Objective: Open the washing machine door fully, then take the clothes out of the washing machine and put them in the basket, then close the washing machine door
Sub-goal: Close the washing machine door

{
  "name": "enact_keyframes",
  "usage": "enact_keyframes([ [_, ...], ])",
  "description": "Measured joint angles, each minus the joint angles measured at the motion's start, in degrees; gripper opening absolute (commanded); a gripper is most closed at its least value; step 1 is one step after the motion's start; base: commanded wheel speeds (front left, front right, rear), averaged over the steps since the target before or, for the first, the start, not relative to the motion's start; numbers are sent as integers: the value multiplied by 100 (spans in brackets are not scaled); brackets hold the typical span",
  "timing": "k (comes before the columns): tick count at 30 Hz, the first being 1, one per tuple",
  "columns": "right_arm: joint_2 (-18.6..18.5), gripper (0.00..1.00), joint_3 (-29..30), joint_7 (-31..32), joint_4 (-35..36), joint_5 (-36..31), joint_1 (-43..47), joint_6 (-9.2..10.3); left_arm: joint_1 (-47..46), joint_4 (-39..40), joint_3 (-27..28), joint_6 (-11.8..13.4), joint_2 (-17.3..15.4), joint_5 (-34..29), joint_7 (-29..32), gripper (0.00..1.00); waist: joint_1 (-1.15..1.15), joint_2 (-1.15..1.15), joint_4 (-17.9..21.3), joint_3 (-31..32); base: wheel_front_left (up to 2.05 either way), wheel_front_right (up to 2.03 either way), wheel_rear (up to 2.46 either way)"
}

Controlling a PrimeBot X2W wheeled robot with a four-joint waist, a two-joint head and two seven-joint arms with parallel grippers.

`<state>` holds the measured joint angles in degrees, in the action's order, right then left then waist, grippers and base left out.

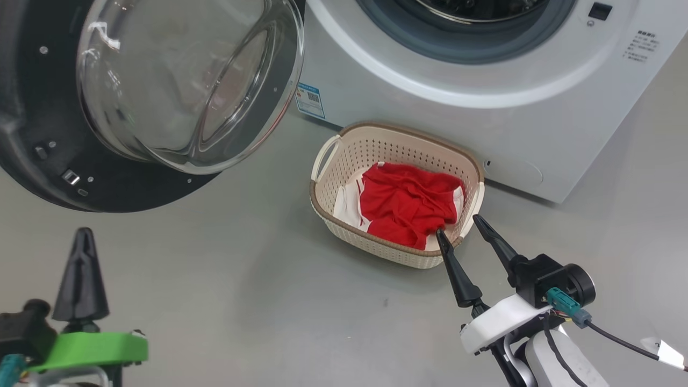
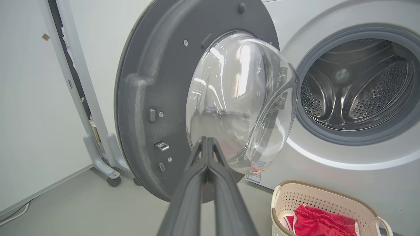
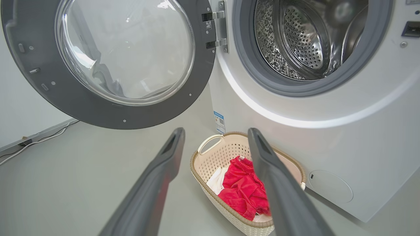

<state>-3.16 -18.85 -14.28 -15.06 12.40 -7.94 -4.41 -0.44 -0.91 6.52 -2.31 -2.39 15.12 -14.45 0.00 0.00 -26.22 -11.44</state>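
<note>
The washing machine door (image 1: 48,134) stands swung wide open at the upper left, its glass bowl facing me. The washing machine (image 1: 430,107) shows its steel drum (image 3: 295,39), and I see no fabric inside. On the floor against the machine's front sits the basket (image 1: 376,247), holding the red clothes (image 1: 408,204) with white trim. My right gripper (image 1: 458,224) is open, its tips over the basket's near right rim, apart from the cloth. My left gripper (image 1: 83,231) is shut on nothing, low at the left. In the left wrist view, my left gripper (image 2: 206,140) points at the door (image 2: 147,98).
A white frame on castors (image 2: 98,154) stands left of the door by the wall. A cable (image 3: 39,137) runs along the wall's foot. Grey floor (image 1: 242,279) lies between my two arms. A blue label (image 1: 310,100) marks the machine's lower left corner.
</note>
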Motion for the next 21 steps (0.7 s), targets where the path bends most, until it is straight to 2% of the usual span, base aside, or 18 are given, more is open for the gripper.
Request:
enact_keyframes([
  [3,-34,100,-35,0,0,-76,-37,-1,-162,204,256,-1,-116,66,-1,0,0,0,17,-143,0,0,0],
  [6,-57,100,-76,1,-1,-145,-129,-1,-451,482,522,-1,-430,42,-20,0,0,0,32,-288,0,0,0],
  [7,-57,100,-76,1,-1,-145,-129,-1,-451,482,522,-1,-430,42,-20,0,0,0,32,-288,0,0,0],
  [8,-68,100,-102,1,-4,-159,-213,-1,-602,705,690,-11,-673,-41,-25,0,0,0,45,-381,0,0,0],
  [9,-68,100,-102,1,-4,-159,-213,-1,-602,705,690,-11,-673,-41,-25,0,0,0,45,-381,0,0,0],
  [12,-99,100,-104,1,-14,-171,-302,-4,-798,877,916,-64,-1023,-100,-25,0,0,0,78,-496,0,0,0],
  [18,-163,100,-111,1,-33,-200,-404,-5,-1438,853,1467,-159,-1699,-27,-27,0,0,0,170,-640,0,0,0],
  [21,-166,100,-142,1,-40,-220,-503,-8,-1713,511,1842,-178,-1970,211,-29,0,0,0,224,-697,0,0,0],
])
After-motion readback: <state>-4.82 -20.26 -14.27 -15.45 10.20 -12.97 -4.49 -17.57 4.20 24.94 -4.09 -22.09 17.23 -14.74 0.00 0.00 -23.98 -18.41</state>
